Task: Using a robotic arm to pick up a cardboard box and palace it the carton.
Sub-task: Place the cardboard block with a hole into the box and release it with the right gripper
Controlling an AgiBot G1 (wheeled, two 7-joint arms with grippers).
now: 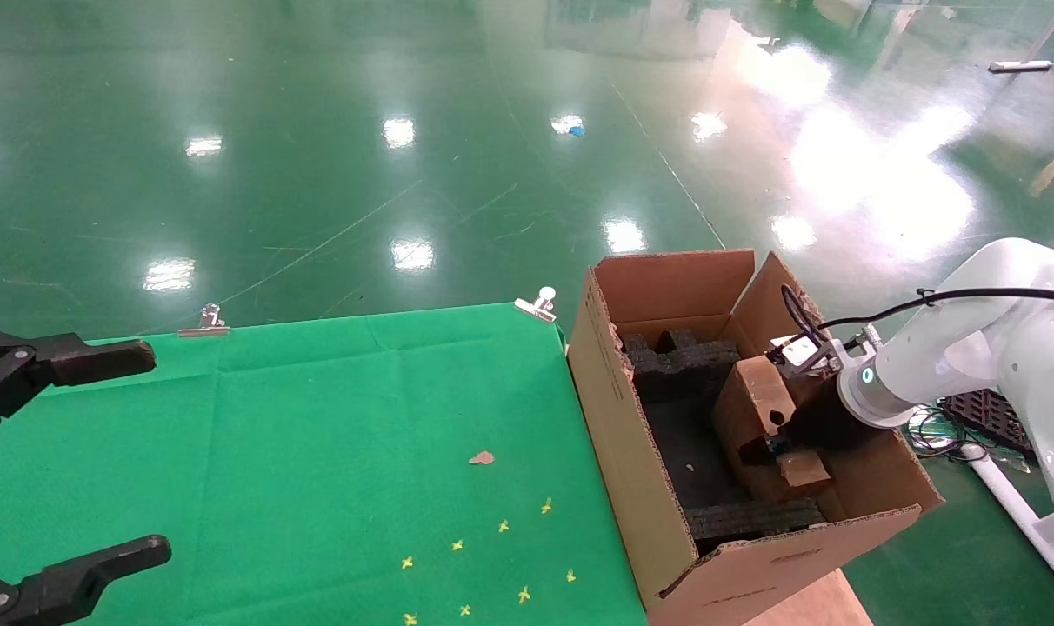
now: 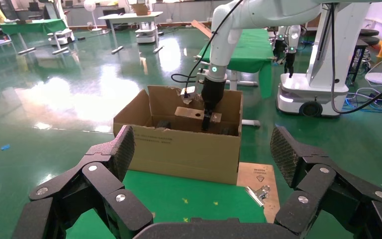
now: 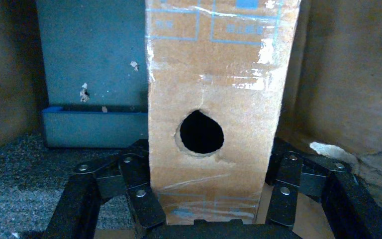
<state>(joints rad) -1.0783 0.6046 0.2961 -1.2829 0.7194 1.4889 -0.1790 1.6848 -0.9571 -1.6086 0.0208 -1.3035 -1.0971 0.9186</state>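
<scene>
Reaching into carton [image 1: 631, 452], right gripper [image 1: 775, 448] releases cardboard box [image 1: 753, 396]; left gripper [image 1: 66, 461] spread.

Glossy taped cardboard box [image 3: 214, 99] — matt corrugated carton [image 1: 631, 452], rough black foam [image 1: 753, 518], green cloth [image 1: 318, 417].

Right gripper [image 1: 775, 448] releasing cardboard box [image 1: 753, 402], inside carton [image 1: 631, 452]

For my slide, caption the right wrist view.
Right hand releases the cardboard box inside the carton.
</scene>
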